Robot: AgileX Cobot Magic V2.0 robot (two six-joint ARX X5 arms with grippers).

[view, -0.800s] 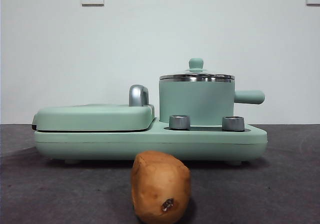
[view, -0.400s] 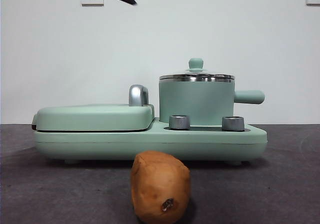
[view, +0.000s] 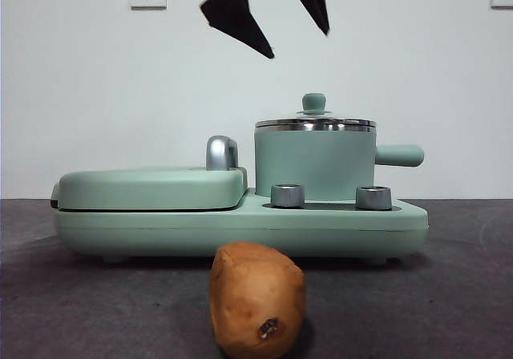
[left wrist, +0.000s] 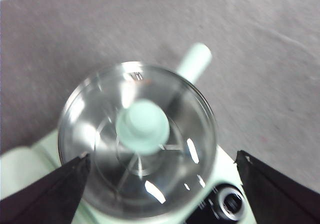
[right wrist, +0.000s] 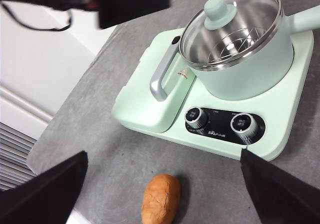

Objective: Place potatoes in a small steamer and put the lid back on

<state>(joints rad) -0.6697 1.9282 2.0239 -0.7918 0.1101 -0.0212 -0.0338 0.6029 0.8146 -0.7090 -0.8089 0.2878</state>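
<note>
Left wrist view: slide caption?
Open left gripper above the round glass lid on the small mint-green steamer.

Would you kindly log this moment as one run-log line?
left gripper: open, above lid | lid: on small steamer | potato: on table | right gripper: open, waiting

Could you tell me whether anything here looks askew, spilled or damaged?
Nothing stands out. The round glass lid sits level on the mint-green cylindrical pot, and the oval tan-brown potato lies on the grey table with only a dark blemish.
</note>
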